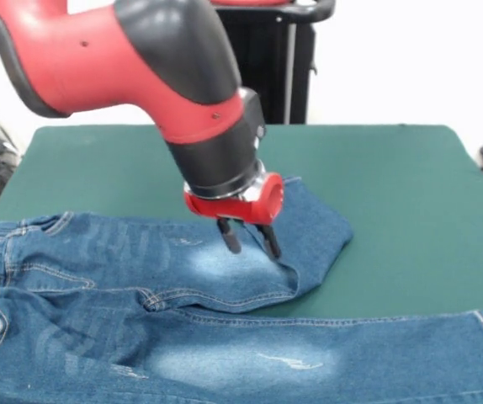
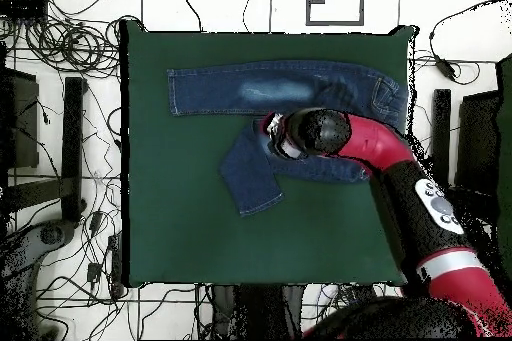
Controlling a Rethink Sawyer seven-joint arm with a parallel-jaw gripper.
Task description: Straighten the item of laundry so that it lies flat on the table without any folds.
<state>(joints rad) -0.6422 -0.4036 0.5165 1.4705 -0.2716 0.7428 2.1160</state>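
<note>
Front: gripper (image 1: 249, 238) open, tips spread over jeans (image 1: 140, 286) fold, overhead: arm hides gripper

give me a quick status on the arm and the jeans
Gripper open, fingers down over the folded leg, contact unclear. Jeans on the table: one leg straight, the other doubled back. Nothing in the way.

- A large rectangular table (image 1: 410, 177) topped with dark green felt-like cloth.
- On it, blue denim jeans (image 1: 98, 278): one leg straight, the other folded back.
</note>
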